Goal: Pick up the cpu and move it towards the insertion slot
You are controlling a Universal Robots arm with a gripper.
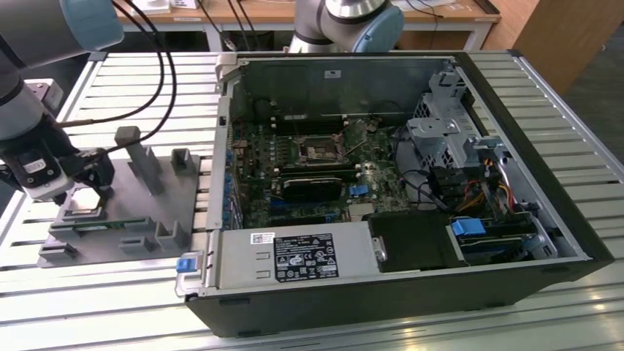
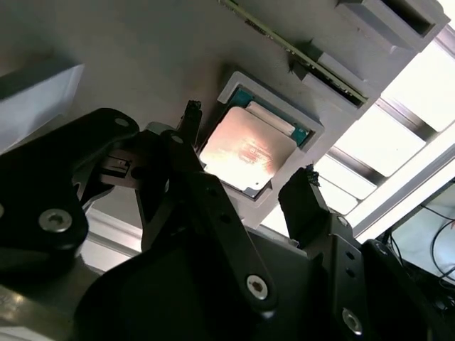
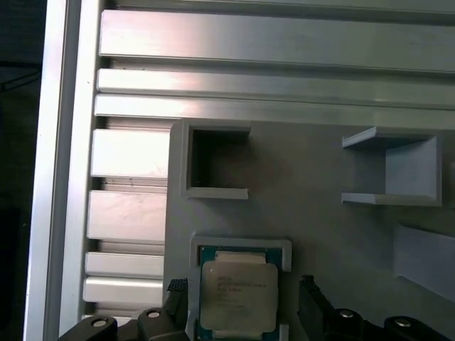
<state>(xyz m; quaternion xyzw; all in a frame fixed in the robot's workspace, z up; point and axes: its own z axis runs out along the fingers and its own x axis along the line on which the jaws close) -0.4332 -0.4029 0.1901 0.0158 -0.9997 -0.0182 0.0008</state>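
While the cpu (image 2: 243, 148) lies in its tray (image 2: 142, 57) recess, the gripper (image 2: 248, 150) hangs over it, fingers (image 2: 307, 195) spread wide, flanking opposite edges

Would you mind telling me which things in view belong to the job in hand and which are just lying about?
Part of the job: cpu, lying in its recess; end effector, open astride it; insertion slot inside the computer case.
Just lying about: grey tray; green memory strip; long black card; power supply.
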